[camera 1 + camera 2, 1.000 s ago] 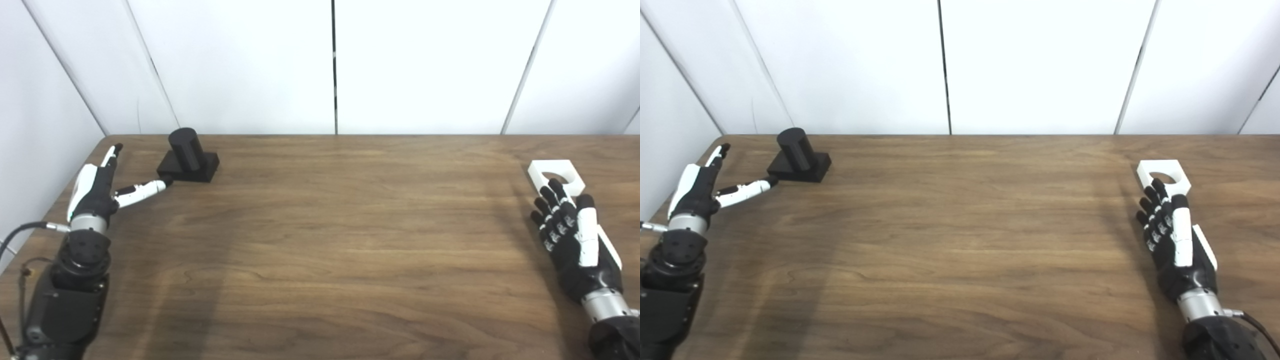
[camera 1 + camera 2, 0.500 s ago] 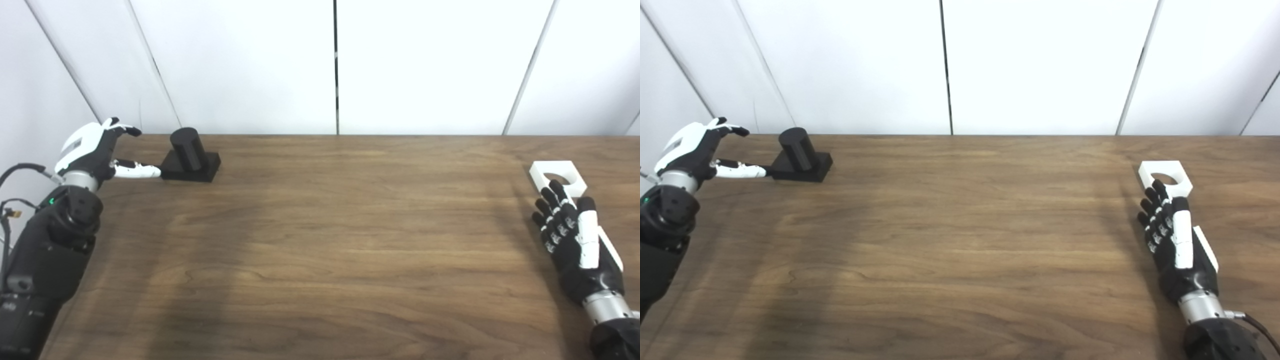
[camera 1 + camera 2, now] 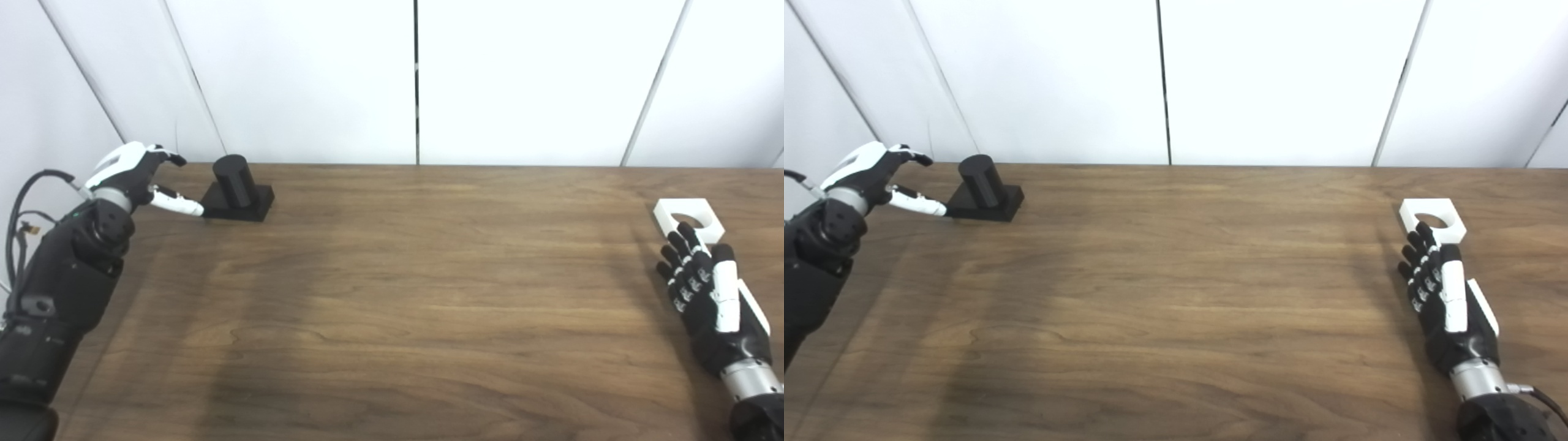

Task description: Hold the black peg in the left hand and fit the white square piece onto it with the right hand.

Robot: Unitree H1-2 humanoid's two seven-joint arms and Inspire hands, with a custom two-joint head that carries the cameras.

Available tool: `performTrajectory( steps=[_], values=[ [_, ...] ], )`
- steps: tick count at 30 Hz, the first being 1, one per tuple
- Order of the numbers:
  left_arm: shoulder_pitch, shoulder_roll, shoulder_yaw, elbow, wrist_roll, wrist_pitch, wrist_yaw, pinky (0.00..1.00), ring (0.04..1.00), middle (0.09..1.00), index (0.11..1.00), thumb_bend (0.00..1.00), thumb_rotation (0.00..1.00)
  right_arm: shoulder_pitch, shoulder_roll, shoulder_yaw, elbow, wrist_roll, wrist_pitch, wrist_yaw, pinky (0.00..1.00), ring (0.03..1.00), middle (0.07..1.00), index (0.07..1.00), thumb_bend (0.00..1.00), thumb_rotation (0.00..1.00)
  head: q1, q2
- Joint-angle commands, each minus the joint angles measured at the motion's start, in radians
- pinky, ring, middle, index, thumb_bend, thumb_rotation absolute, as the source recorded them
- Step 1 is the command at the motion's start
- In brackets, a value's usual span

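Left eye view: black peg (image 3: 236, 184) upright on its base at far left of table (image 3: 392, 294), just right of left hand (image 3: 131, 177), released, thumb tip at base edge; white square piece (image 3: 689, 219) flat beyond right hand (image 3: 710, 300), released, fingertips overlapping its near edge.

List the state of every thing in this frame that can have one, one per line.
black peg: upright on its base on the table, not held.
white square piece: flat on the table, round hole empty, not held.
left hand: open, raised beside the peg, thumb tip at its base.
right hand: open, fingers stretched toward the white piece, fingertips at its near edge.
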Motion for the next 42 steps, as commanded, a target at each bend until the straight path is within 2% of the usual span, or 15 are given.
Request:
performTrajectory(
  steps=[1, 4, 7, 10, 17, 21, 24, 28, 35, 42],
  values=[
    [-0.074, 0.051, -0.007, -0.011, 0.016, -0.032, -0.016, 1.00, 1.000, 1.000, 0.847, 1.00, 0.22, -0.004, -0.018, -0.007, -0.007, 0.008, -0.007, 0.015, 1.00, 1.000, 1.000, 1.000, 0.63, 1.00, 0.004, 0.001],
    [-0.091, 0.050, -0.029, -0.015, 0.024, -0.025, -0.053, 1.00, 1.000, 1.000, 0.861, 1.00, 0.24, -0.003, -0.026, -0.011, -0.002, 0.009, -0.014, 0.021, 1.00, 1.000, 1.000, 1.000, 0.64, 1.00, 0.037, -0.002],
    [-0.083, 0.031, -0.015, -0.047, 0.003, -0.005, -0.064, 1.00, 1.000, 1.000, 0.862, 1.00, 0.21, -0.005, -0.036, -0.012, 0.003, -0.005, -0.016, 0.018, 1.00, 1.000, 0.997, 1.000, 0.62, 1.00, 0.092, -0.014],
    [-0.070, 0.008, -0.009, -0.073, 0.009, 0.025, -0.056, 1.00, 1.000, 1.000, 0.863, 1.00, 0.23, -0.007, -0.048, -0.012, 0.019, -0.012, -0.019, 0.024, 1.00, 1.000, 1.000, 1.000, 0.59, 1.00, 0.145, -0.045],
    [-0.055, -0.018, -0.014, -0.100, 0.020, 0.060, -0.049, 1.00, 1.000, 1.000, 0.890, 1.00, 0.23, -0.009, -0.062, -0.001, 0.050, -0.017, -0.035, 0.040, 1.00, 1.000, 1.000, 1.000, 0.69, 1.00, 0.233, -0.124],
    [-0.058, -0.013, -0.035, -0.100, 0.044, 0.069, -0.055, 1.00, 1.000, 1.000, 0.897, 1.00, 0.24, -0.010, -0.040, -0.009, 0.029, -0.015, -0.007, 0.004, 1.00, 1.000, 0.985, 1.000, 0.66, 1.00, 0.249, -0.130],
    [-0.059, -0.008, -0.042, -0.110, 0.056, 0.082, -0.069, 1.00, 1.000, 1.000, 0.907, 1.00, 0.25, -0.013, -0.045, -0.010, 0.022, -0.005, 0.010, 0.006, 1.00, 1.000, 0.984, 1.000, 0.64, 1.00, 0.252, -0.127],
    [-0.055, -0.007, -0.032, -0.119, 0.050, 0.086, -0.078, 1.00, 1.000, 1.000, 0.905, 1.00, 0.22, -0.017, -0.053, -0.011, 0.032, -0.010, -0.005, 0.010, 1.00, 1.000, 0.984, 1.000, 0.65, 1.00, 0.250, -0.121],
    [-0.053, -0.011, -0.038, -0.111, 0.061, 0.084, -0.076, 1.00, 1.000, 1.000, 0.902, 1.00, 0.23, -0.016, -0.064, -0.008, 0.028, -0.008, 0.006, 0.015, 1.00, 1.000, 0.979, 1.000, 0.66, 1.00, 0.252, -0.119],
    [-0.071, -0.013, -0.073, -0.063, 0.091, 0.083, -0.079, 1.00, 1.000, 1.000, 0.929, 1.00, 0.28, -0.004, -0.074, -0.009, 0.019, 0.002, 0.006, 0.034, 1.00, 1.000, 0.968, 1.000, 0.68, 1.00, 0.252, -0.119]
  ],
)
